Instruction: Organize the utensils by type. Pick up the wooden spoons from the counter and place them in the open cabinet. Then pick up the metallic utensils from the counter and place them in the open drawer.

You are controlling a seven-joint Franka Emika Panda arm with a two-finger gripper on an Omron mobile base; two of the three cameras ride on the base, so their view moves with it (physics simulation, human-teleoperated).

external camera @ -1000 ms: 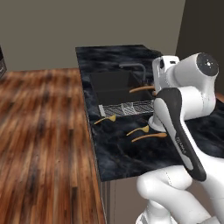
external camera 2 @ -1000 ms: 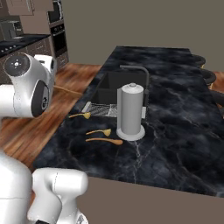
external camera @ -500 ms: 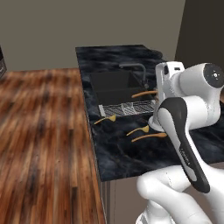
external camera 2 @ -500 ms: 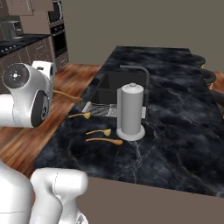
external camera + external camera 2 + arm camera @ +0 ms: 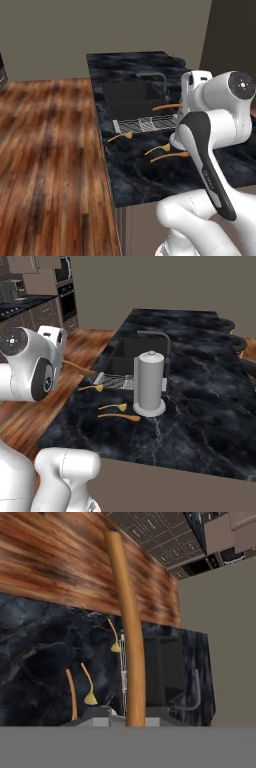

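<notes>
A reddish-brown plank floor (image 5: 45,150) spreads left of the kitchen island, under a plain grey-brown wall (image 5: 100,30) at the far end. Far left stand taupe cabinets (image 5: 37,316) with a built-in oven (image 5: 66,288). Dark stools (image 5: 239,346) line the right.

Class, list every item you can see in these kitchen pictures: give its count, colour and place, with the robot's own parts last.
held wooden spoon: one, orange-brown, clamped in the gripper, above the counter
wooden spoon on counter: one, orange-brown, lying in front of the paper towel holder
metallic utensils: two, golden with yellow heads, on the counter near the sink
counter: one, black with grey veining
sink: one, dark, set in the counter, with a tap behind
drying rack: one, silvery, at the sink's near edge
paper towel holder: one, grey-white, upright beside the sink
floor: brown wood
gripper: one, dark, shut on the spoon
</notes>
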